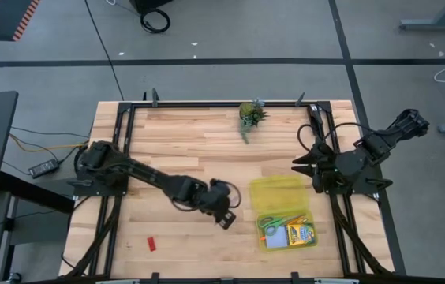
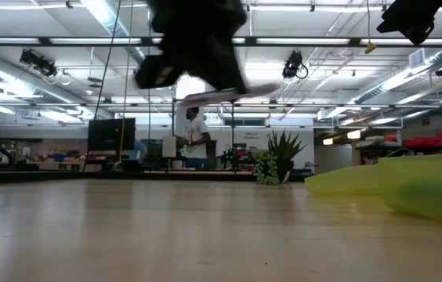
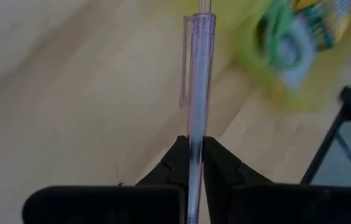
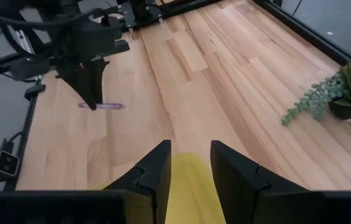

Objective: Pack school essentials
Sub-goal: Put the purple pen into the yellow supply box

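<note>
- The left gripper (image 3: 193, 152) has its fingers pinched shut on the pen (image 3: 197, 87), which sticks out past the fingertips and hangs crosswise above the table (image 1: 175, 134). That hold looks meant for carrying it over and dropping it in.
- It hovers just beside the yellow case (image 1: 279, 192), near the middle of the front half of the table.
- The case lies open near the front right corner; its tray already holds the scissors (image 1: 272, 225) and the crayon box (image 1: 301, 233) (other pieces inside are too small to make out).
- The eraser (image 1: 151, 244) lies alone near the front left edge, not yet packed.
- The right gripper (image 4: 191, 163) waits at the right edge over the case lid, fingers narrowly apart and empty.
- A potted plant (image 1: 250, 115) stands by the back edge.
</note>
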Controlling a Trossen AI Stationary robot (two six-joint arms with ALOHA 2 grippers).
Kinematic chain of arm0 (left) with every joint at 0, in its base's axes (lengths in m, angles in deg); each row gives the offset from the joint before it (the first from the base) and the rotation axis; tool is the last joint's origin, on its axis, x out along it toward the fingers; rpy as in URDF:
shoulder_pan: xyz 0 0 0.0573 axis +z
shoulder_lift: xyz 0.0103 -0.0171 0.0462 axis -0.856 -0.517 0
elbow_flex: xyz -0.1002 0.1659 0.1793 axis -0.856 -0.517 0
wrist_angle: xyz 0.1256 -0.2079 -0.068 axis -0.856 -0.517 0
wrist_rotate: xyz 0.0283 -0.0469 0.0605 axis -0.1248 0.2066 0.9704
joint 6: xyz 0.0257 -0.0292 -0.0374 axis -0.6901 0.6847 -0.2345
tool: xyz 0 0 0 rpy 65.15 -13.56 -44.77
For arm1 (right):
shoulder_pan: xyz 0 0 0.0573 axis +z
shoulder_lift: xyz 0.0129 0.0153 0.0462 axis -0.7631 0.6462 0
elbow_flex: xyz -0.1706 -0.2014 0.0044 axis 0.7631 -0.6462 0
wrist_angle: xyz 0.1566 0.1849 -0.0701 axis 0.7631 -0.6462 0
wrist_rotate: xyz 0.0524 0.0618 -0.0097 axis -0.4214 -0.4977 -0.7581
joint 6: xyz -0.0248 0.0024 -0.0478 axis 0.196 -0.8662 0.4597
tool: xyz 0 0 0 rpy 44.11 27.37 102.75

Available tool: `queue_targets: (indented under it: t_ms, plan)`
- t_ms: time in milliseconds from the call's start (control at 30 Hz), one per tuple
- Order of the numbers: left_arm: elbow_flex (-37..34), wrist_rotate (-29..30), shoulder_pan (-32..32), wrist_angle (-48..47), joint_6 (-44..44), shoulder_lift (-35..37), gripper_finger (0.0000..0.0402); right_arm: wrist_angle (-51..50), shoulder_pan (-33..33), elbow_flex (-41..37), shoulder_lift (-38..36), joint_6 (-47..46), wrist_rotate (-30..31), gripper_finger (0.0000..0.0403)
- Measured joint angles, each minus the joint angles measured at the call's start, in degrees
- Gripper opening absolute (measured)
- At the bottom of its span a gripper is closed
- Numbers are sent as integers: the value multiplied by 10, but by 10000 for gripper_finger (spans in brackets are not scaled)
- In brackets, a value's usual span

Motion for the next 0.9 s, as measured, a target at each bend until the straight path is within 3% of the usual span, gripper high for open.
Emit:
queue_targets:
  t_ms: [133, 433, 900]
  plan:
    - [59, -14, 27, -4, -65, -36, 22, -22, 0, 17, -5, 0, 7, 119]
    - [201, -35, 63, -5, -173, -126, 21, -42, 0, 75, -13, 53, 85, 119]
    - [383, -35, 72, 16, -247, -257, 20, -40, 0, 131, -13, 93, 120, 119]
